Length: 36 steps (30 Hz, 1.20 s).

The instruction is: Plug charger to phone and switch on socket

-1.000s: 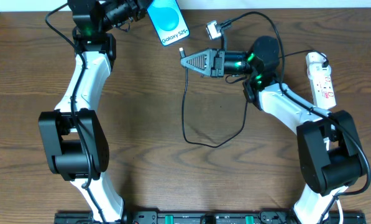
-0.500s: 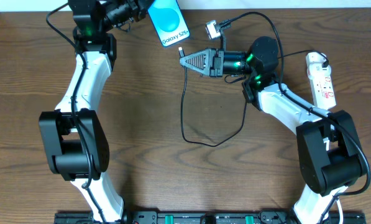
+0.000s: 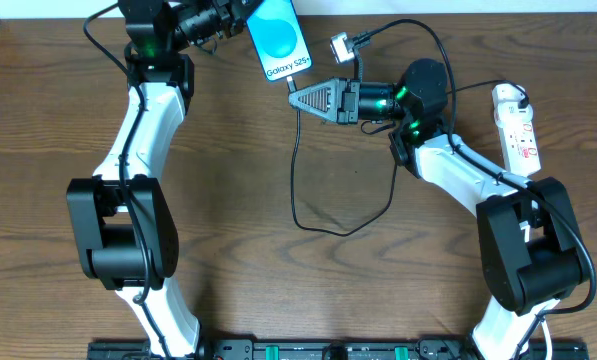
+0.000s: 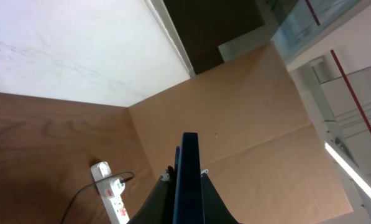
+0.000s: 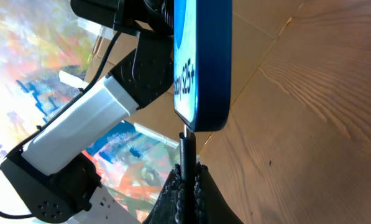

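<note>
Jaws of the right hand [image 5: 186, 169] were pressed together on the charger [image 5: 186, 148] just behind its small connector, so the tip stood out stiff and straight ahead of the fingers instead of flopping. That tip pointed at the short bottom edge of the phone [image 5: 204, 62] and looked to be touching it or just short of it. Whether it had entered the port could not be told.

The left hand [image 3: 230, 14] was clamped on the phone's opposite end, holding it off the counter [image 3: 228, 200] at the far side. The screen faced up and the charging end was turned toward the right hand, presumably to offer the port squarely and brace against the push.

From the right hand the charger's slack dropped into a loose loop on the counter toward the near side, then ran back to the right. The socket [image 3: 515, 125] lay well apart at the far right, with neither hand on it. Its switch seemed a later step, once the connector was seated. A slight misalignment could make the tip skid off the phone's edge.
</note>
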Available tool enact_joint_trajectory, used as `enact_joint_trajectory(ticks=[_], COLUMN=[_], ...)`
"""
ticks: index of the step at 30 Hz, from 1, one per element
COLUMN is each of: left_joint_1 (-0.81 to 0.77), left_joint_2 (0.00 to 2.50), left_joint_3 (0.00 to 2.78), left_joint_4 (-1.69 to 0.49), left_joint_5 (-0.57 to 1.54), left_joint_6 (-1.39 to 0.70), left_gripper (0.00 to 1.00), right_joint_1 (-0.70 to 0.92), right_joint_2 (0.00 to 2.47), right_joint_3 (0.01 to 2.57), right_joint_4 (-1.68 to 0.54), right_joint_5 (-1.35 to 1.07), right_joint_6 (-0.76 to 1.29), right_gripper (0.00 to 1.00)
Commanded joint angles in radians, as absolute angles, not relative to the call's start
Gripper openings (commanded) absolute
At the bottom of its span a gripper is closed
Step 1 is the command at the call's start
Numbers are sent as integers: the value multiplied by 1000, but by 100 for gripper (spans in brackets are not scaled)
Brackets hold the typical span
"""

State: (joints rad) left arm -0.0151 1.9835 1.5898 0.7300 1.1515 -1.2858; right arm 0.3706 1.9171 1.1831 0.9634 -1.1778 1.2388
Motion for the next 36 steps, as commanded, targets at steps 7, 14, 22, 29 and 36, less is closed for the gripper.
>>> enact_joint_trajectory(ticks=[7, 14, 22, 29, 36], left_joint_1=[-17, -17, -17, -17, -17], left_joint_2=[1960, 1960, 1960, 1960, 1960], left_joint_3=[1605, 1605, 1605, 1605, 1605], left_joint_4=[743, 743, 743, 743, 743], left_joint_5=[1185, 1185, 1185, 1185, 1173], left_joint_6=[-1288, -1287, -1276, -1276, -1276], left_gripper=[7, 8, 8, 7, 7], right_joint_1=[357, 354, 351, 339, 333], right_joint_2=[1915, 1915, 1915, 1915, 1915], right_joint_3=[1192, 1192, 1192, 1192, 1192], right_joint_4=[970, 970, 970, 969, 969], right_joint_5=[-1158, -1157, -1157, -1159, -1161], right_joint_6=[1233, 1232, 1218, 1217, 1217], right_gripper=[1, 1, 1, 1, 1])
